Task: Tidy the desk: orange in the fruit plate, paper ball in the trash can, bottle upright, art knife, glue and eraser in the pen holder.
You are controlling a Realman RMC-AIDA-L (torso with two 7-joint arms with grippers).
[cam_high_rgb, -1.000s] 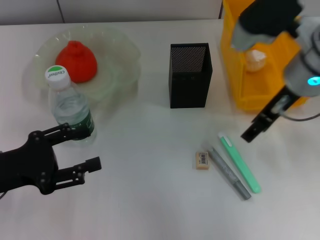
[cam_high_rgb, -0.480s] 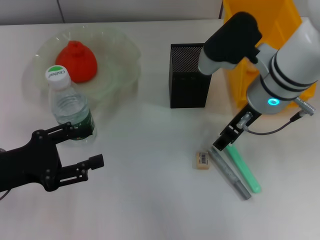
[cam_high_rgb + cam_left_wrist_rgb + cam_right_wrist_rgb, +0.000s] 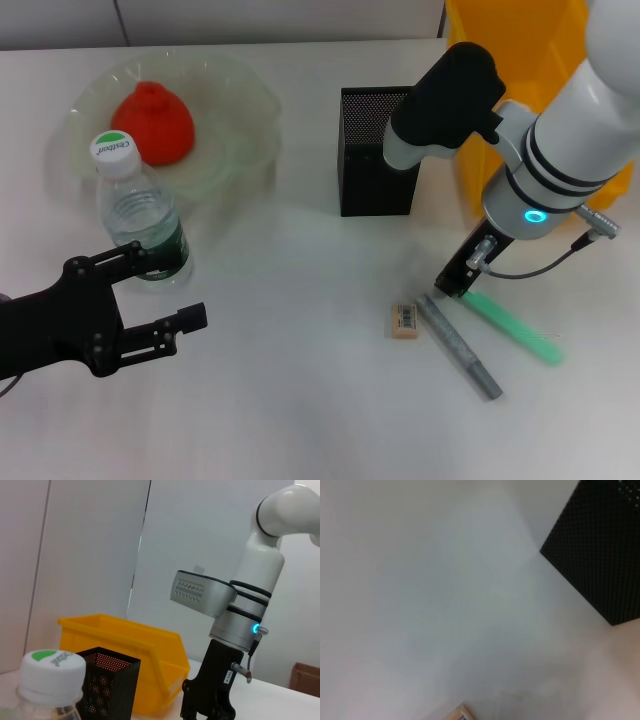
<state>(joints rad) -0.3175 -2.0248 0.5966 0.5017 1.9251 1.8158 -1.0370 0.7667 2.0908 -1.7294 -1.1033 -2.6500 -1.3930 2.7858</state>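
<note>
Green art knife swung, at right hand.

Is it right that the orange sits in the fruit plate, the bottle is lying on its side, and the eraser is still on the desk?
Not quite. The head view shows the bottle standing upright, white cap on top, beside the fruit plate. The orange is in the plate and the eraser lies on the desk.

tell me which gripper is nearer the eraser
Right. The right gripper is just beside the eraser, at the green pen's end; the left gripper sits across the desk by the bottle.
</note>
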